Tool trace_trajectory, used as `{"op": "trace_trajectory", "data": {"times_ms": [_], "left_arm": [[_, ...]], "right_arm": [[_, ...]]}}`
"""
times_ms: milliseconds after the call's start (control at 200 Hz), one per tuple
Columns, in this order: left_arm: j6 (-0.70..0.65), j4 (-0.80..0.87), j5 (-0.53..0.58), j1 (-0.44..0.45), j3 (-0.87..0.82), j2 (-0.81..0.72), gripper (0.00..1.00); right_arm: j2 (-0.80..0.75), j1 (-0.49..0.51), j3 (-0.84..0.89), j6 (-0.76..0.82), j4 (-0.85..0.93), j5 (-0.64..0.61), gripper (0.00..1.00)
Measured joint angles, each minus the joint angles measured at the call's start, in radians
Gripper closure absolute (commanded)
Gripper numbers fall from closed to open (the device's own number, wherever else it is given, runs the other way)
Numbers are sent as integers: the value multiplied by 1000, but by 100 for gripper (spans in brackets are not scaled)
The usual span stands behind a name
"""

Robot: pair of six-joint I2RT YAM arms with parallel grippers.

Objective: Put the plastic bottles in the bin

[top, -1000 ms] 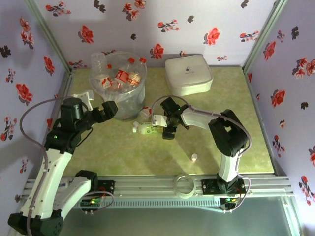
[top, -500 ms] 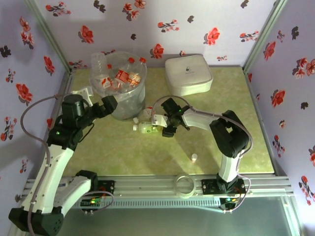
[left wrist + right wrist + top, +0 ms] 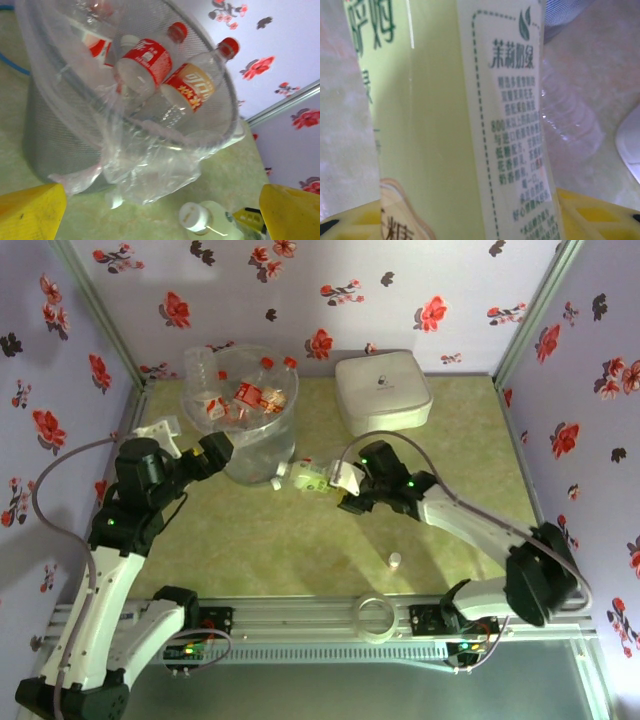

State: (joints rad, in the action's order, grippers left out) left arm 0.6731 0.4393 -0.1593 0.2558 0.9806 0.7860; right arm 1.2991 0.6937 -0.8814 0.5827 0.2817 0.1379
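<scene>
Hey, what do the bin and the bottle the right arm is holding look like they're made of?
Bin: fine grey mesh wall, probably metal, matte. It is lined with a crinkly, glossy clear plastic bag.
Bottle: thin see-through plastic, most likely, with a glossy printed pale green label and a white cap.

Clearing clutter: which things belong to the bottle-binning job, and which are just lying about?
Job: bin; bottles inside it; green-label bottle, currently gripped.
Lying about: white lidded box; small white cap.
</scene>
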Motion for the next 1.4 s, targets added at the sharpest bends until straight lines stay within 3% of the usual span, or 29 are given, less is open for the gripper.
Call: {"op": "trace_trajectory", "data": {"times_ms": [115, 245, 415, 595, 830, 1395], "left_arm": [[27, -71, -17, 28, 0, 7, 0], [28, -141, -2, 122, 8, 49, 0], [23, -249, 52, 327, 49, 171, 0], [21, -396, 72, 483, 86, 369, 0], [55, -535, 50, 510, 111, 525, 0], [66, -602, -47, 552, 184, 613, 0]], "right_arm": [[-143, -2, 62, -143, -68, -8, 40], [-231, -2, 70, -374, -192, -66, 40], [-253, 5, 119, -646, -396, -131, 40], [-215, 57, 131, -774, -489, -154, 40], [-167, 79, 132, -869, -558, -178, 39], [-169, 87, 135, -916, -587, -168, 37]]}}
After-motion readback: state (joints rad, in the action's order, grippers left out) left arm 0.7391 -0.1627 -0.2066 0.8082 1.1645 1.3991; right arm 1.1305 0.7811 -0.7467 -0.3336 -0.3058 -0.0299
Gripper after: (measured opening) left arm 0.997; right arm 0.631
